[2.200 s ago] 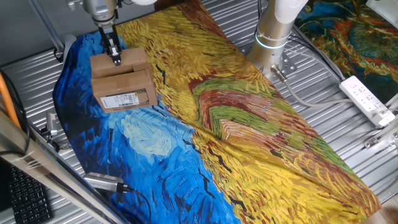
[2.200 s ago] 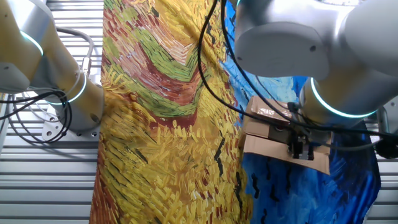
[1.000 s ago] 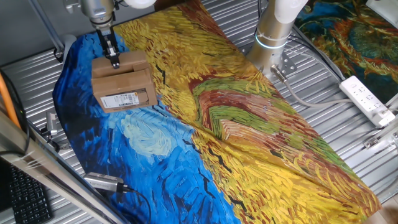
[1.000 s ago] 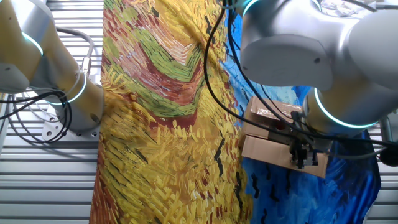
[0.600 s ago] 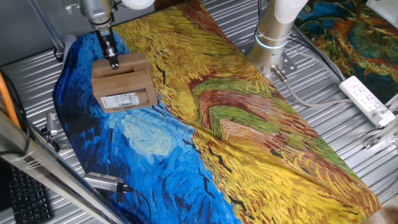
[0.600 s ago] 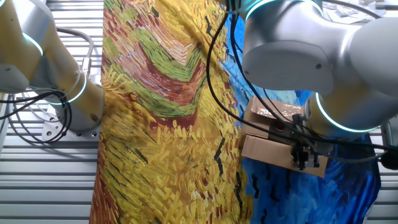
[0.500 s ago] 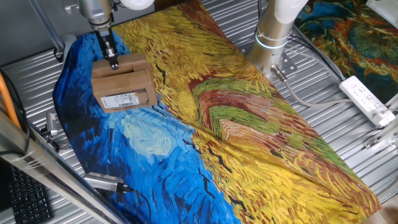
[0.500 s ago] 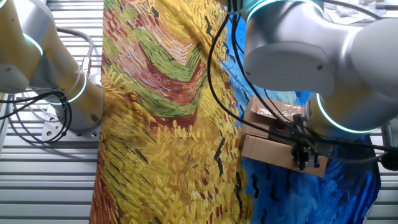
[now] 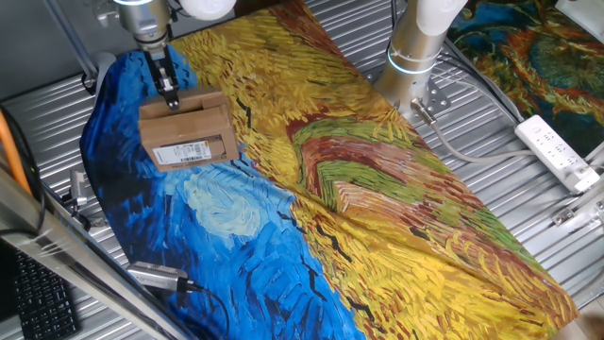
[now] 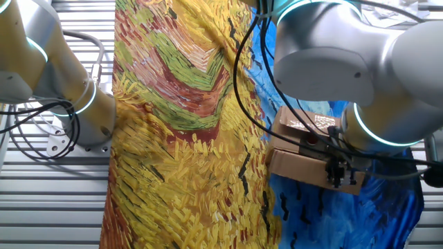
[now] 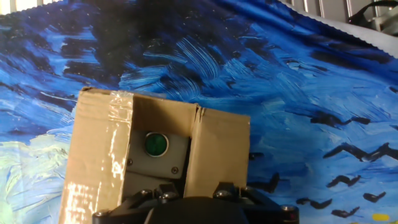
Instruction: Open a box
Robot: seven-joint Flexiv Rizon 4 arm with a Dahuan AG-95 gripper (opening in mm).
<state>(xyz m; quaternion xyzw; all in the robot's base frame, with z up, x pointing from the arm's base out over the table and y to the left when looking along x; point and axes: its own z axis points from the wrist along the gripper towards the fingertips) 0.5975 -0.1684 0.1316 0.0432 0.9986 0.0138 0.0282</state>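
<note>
Compared with a couple of seconds ago, the gripper (image 9: 170, 97) is sitting slightly lower and further toward the back edge of the small brown corrugated cardboard box (image 9: 189, 130), and in the other fixed view the near flap is tipping a little lower. On the left of the table (image 9: 57, 94), a ribbed metal surface, the box is lying on the blue part of a painted cloth (image 9: 226, 217) with swirling blue and yellow brushwork, its white barcode label (image 9: 186, 150) facing forward. The gripper is pressing down at the box's rear top edge; whether its fingers are pinching the flap or merely touching it cannot be told. In the hand view the box (image 11: 155, 152) is showing its top partly open: a taped flap is lying on the left, a plain flap on the right, and between them a grey block with a round green button (image 11: 156, 144) is showing inside. Further right, a white power strip (image 9: 559, 151) is resting near the table's edge.
</note>
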